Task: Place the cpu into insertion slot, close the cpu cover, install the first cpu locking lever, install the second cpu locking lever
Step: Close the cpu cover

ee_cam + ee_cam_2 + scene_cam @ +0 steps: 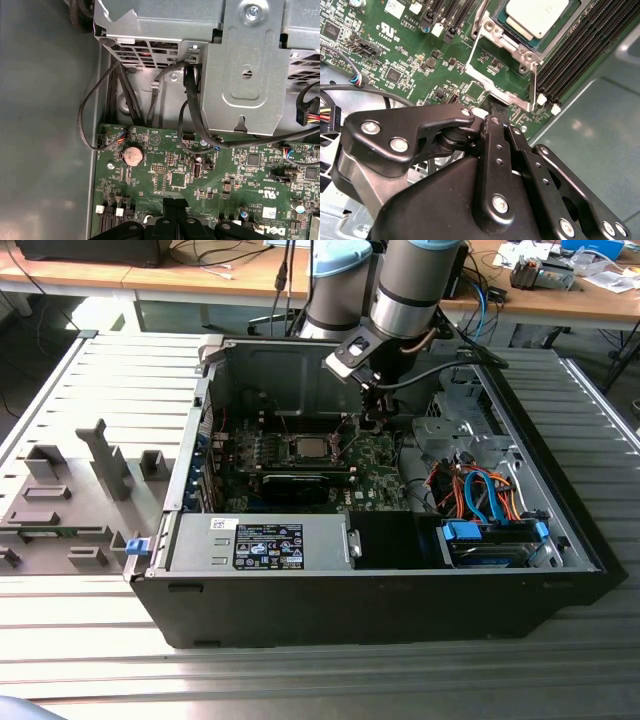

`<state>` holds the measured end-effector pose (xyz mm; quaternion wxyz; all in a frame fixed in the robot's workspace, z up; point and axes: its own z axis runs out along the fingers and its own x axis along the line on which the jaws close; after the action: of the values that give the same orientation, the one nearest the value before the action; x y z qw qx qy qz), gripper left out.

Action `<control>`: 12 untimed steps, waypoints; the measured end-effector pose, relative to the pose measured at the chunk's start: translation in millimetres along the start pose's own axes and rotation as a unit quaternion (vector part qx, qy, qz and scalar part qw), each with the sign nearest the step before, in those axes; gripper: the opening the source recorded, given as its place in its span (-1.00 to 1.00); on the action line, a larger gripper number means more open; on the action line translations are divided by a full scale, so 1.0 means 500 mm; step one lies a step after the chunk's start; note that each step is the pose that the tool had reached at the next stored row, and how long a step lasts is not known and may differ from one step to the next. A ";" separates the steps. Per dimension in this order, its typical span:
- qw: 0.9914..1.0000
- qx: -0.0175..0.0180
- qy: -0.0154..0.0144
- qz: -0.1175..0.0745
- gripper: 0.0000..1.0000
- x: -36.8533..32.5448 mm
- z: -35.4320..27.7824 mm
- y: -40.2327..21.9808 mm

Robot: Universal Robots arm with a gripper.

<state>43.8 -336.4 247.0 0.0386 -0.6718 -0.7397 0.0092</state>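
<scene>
Slatted metal surface point(300, 680) carries an open computer case point(400, 600), with the robot arm point(410, 290) reaching inside. In the second wrist view the cpu point(537, 15) sits in the insertion slot point(495, 25), with the cpu cover point(517, 101) open beside it. The hand point(494, 106), fingers clenched together, touches the cover's free edge.

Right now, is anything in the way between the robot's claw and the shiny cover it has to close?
Nothing visible does. In the second wrist view the gripper sits right at the edge of the cpu cover, which is swung open beside the cpu.
</scene>
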 end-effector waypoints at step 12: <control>1.000 0.000 0.000 0.000 -0.79 0.000 0.005 -0.005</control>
<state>40.9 -336.4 244.7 0.0387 -0.6718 -0.7397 0.0092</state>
